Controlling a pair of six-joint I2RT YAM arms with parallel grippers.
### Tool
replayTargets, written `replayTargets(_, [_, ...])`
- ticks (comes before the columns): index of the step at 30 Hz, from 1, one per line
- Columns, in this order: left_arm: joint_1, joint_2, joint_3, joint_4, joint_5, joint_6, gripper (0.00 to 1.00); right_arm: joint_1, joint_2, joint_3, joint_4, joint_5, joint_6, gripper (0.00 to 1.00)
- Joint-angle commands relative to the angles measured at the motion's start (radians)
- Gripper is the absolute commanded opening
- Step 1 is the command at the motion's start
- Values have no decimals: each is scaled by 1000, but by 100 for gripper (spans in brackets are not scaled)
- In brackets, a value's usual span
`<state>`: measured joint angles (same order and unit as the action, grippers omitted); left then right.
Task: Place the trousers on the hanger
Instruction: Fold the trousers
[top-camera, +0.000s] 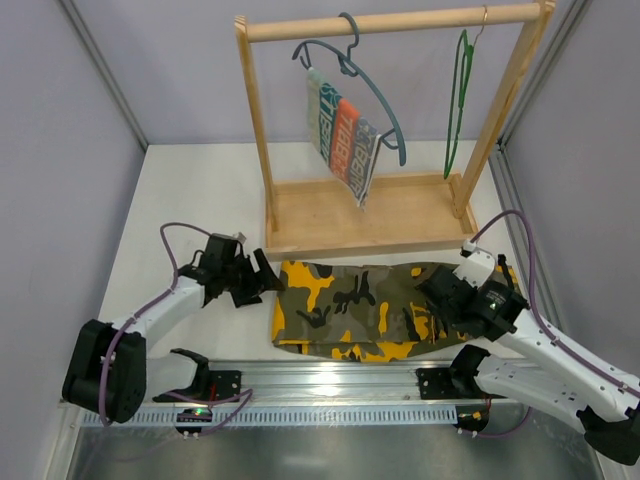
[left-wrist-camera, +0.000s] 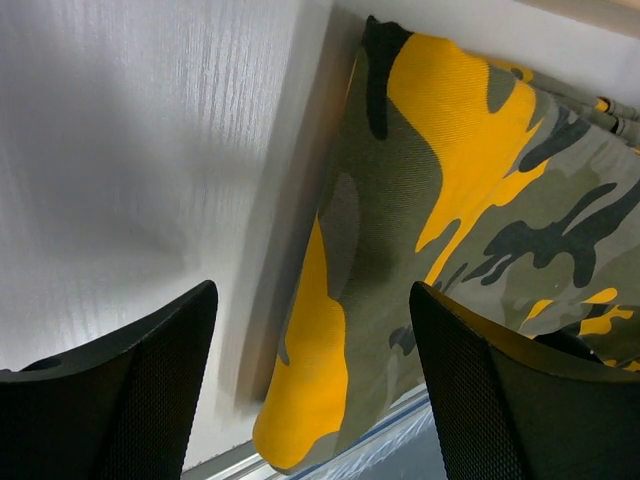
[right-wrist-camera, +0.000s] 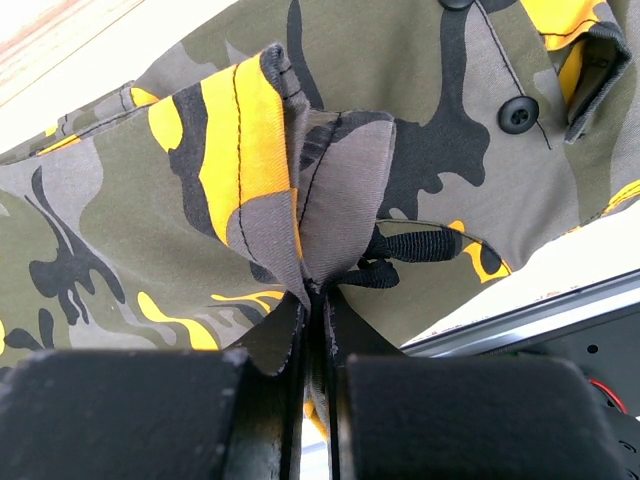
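The camouflage trousers lie folded on the white table in front of the wooden rack. My right gripper is shut on a pinched-up fold of the trousers near their right end, beside a black strap. My left gripper stands open just left of the trousers' left end, and the cloth edge shows between and beyond its fingers. It holds nothing. The thin green hanger hangs by its hook from the right part of the rack's top bar.
The wooden rack stands behind the trousers on a flat base. A blue-grey hanger with a striped cloth hangs left of the green one. An aluminium rail runs along the table's near edge.
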<state>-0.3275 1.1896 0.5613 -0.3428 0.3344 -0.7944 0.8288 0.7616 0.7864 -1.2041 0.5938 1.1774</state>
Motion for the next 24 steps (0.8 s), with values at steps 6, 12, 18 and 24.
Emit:
replayTargets(6, [-31,94,-49,208,66,-92,69,-3,-1,1,59,46,-60,4])
replayTargets(12, [-30,203,92,8,-4,-42,0,-5,-25,-73,354,-172,-292,4])
replayTargets(18, [30,203,227,-288,-311,-28,0,-2,85,-90,496,-236,-306,4])
replayTargets(24, [183,160,276,-470,-451,-19,0,35,238,-116,663,-293,-231,4])
